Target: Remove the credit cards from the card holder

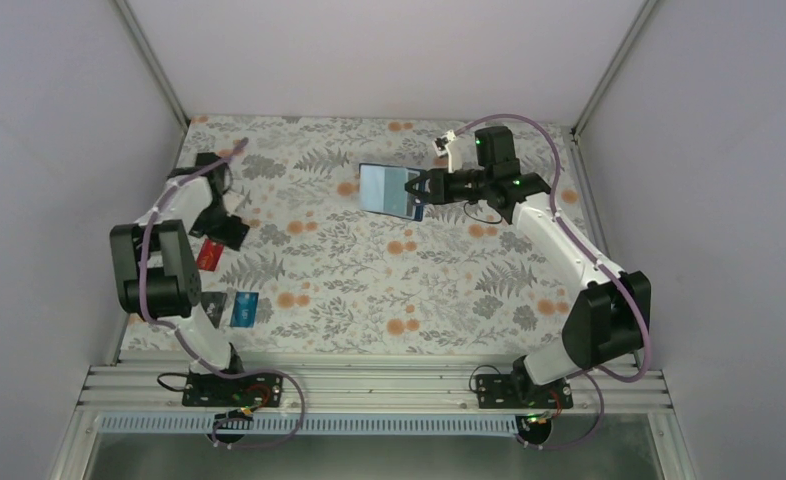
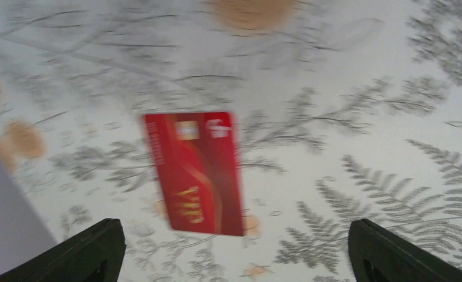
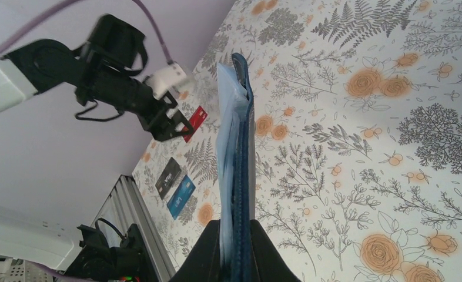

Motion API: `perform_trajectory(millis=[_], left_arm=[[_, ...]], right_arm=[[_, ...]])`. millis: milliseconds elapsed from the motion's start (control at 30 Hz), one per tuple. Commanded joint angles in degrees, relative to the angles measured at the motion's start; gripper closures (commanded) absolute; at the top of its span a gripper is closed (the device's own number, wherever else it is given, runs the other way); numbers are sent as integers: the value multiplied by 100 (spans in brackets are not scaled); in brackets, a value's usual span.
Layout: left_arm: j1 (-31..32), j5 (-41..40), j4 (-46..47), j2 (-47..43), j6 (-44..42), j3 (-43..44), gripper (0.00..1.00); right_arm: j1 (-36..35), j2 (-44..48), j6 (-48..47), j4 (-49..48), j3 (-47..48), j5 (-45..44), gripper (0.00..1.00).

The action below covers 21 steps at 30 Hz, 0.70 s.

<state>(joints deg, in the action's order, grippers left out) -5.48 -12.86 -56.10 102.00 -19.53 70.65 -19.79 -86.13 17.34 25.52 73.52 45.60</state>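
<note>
Hovering over red card (image 1: 207, 256), left hand (image 1: 231, 230), floral cloth (image 1: 369, 285)

Card holder (image 1: 387, 189): open, pale blue inside facing the camera, at the far middle of the surface.
Right fingers (image 1: 418, 186): closed on the card holder's right edge.
Left fingers (image 1: 233, 234): at the left side, just beside the red card; they are spread wide.
Red card (image 1: 207, 256): lies on the surface.
Black card (image 1: 212, 303): near the front-left edge, beside the blue-teal card (image 1: 244, 308).
Surface (image 1: 389, 290): pale, with grey ferns and orange flowers.
</note>
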Motion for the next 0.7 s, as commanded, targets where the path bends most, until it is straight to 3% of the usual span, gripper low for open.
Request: perform_trajectory(millis=[0, 133, 500, 667], left_arm=[[-1058, 322, 116, -303, -569, 368, 10], [-1882, 287, 506, 179, -717, 454, 28], [-1933, -128, 1374, 906, -545, -176, 29], [-1913, -62, 1355, 739, -616, -581, 27]], right_arm=[[10, 194, -91, 42, 154, 37, 96], [15, 171, -123, 67, 132, -28, 96], [9, -24, -60, 98, 438, 71, 96], [10, -36, -53, 138, 505, 43, 96]])
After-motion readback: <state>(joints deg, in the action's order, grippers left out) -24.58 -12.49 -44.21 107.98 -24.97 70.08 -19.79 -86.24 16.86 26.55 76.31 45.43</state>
